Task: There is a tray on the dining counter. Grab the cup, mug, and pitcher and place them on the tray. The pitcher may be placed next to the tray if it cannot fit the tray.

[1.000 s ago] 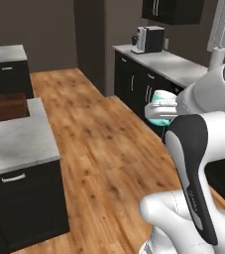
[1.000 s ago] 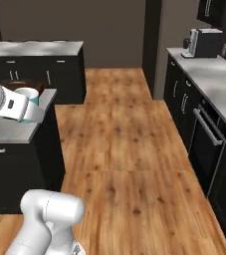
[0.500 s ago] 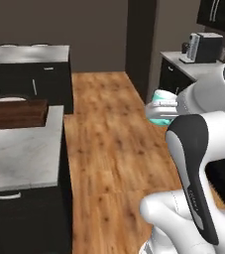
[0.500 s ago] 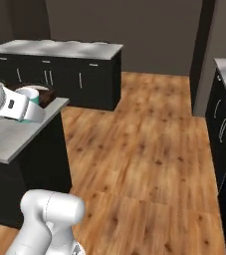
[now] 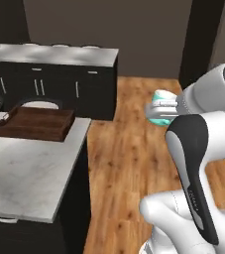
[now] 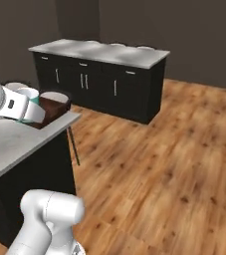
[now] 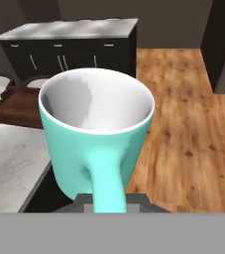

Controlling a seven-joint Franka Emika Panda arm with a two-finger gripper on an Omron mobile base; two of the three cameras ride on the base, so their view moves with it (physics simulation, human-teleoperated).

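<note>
The gripper [image 7: 107, 198] is clamped narrow on the handle of the teal mug [image 7: 96, 131], holding it upright with its pale, empty inside facing the hand camera. In the left base view the mug [image 5: 159, 110] hangs in the air over the wooden floor [image 5: 129, 149], well apart from the dining counter [image 5: 29, 173]. The dark wooden tray [image 5: 34, 123] sits at the far end of that marble top, and its floor looks bare from here.

The step in hand appears to be carrying 1 of the 3 vessels across to the tray. To do it well, keep the mug level while the base closes on the counter, bring it in above the tray's low rim [image 7: 15, 116] rather than across it, and set it toward 1 corner so room remains for the cup. Release only once the base sits flat.
</note>
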